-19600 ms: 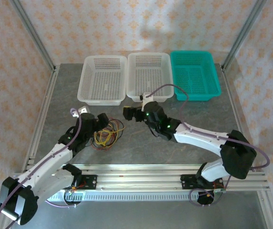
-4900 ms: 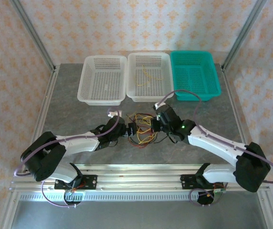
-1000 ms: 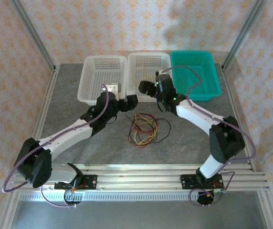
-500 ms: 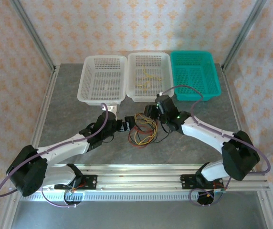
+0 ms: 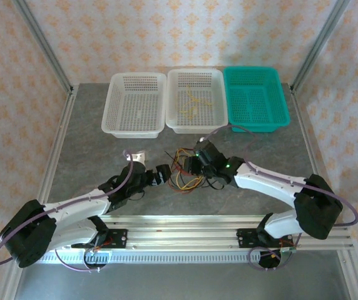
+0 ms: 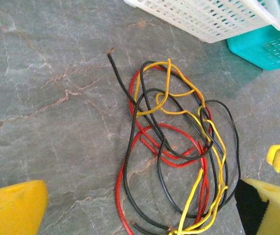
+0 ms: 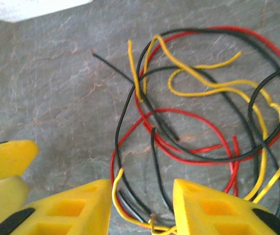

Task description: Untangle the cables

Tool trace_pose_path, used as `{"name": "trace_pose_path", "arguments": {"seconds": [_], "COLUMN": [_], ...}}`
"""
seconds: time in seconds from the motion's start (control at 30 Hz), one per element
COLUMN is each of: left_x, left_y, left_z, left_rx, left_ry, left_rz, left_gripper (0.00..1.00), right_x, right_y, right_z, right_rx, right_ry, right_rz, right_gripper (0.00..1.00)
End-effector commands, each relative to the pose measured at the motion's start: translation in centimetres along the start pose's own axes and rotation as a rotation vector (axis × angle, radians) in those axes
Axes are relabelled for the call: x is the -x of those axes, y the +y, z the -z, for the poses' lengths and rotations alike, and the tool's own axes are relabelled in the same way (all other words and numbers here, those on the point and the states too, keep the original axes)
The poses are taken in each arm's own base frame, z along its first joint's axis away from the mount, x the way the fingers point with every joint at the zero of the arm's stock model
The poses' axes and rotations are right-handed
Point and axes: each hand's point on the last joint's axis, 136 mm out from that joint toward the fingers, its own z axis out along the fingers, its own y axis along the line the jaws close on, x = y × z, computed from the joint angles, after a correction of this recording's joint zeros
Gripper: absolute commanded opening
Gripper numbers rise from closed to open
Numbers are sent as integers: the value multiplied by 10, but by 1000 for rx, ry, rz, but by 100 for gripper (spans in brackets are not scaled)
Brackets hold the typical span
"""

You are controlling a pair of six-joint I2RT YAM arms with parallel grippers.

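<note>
Over the gray table (image 5: 91, 140), the left gripper (image 5: 161, 173) is hovering low with its jaws spread wide, holding nothing. Just right of it, the tangle of red, yellow and black cables (image 5: 180, 176) is lying near the table's middle. The right gripper (image 7: 142, 208) is hovering over its strands, fingers apart and not pinching them. Along the far edge, a left white basket (image 5: 134, 128), a middle white basket (image 5: 194, 125) and a teal basket (image 5: 257, 125) are sitting side by side. A loose yellow cable (image 5: 191, 103) is lying in the middle one.
</note>
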Motion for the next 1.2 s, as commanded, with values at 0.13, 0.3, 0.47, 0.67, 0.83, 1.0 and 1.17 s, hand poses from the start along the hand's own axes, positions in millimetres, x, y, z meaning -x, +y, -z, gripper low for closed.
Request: {"name": "trace_pose_path", "arguments": {"seconds": [0.13, 0.3, 0.47, 0.67, 0.83, 1.0, 1.17], "left_x": [-5, -18, -28, -36, -36, -32, -32], "left_y": [-18, -22, -30, -33, -31, -27, -26], "left_z": [5, 5, 5, 5, 6, 7, 7], "left_rx": [-64, -50, -62, -58, -48, -19, -16], "left_ry": [-12, 9, 12, 32, 34, 18, 20], "left_rz": [-22, -77, -121, -174, -201, -218, -238], "left_gripper": [99, 99, 99, 99, 99, 99, 99], "right_x": [-25, -43, -46, -49, -44, -44, -43], "right_y": [-44, -43, -35, -31, -22, -23, -19], "right_z": [13, 14, 7, -4, -13, -22, -30], "right_rx": [-246, -290, -270, -261, -231, -245, -234], "right_ry": [3, 8, 18, 27, 12, 11, 7], "right_rz": [-144, -263, -312, -342, -368, -384, -408], "right_gripper": [29, 29, 30, 31, 30, 33, 36]}}
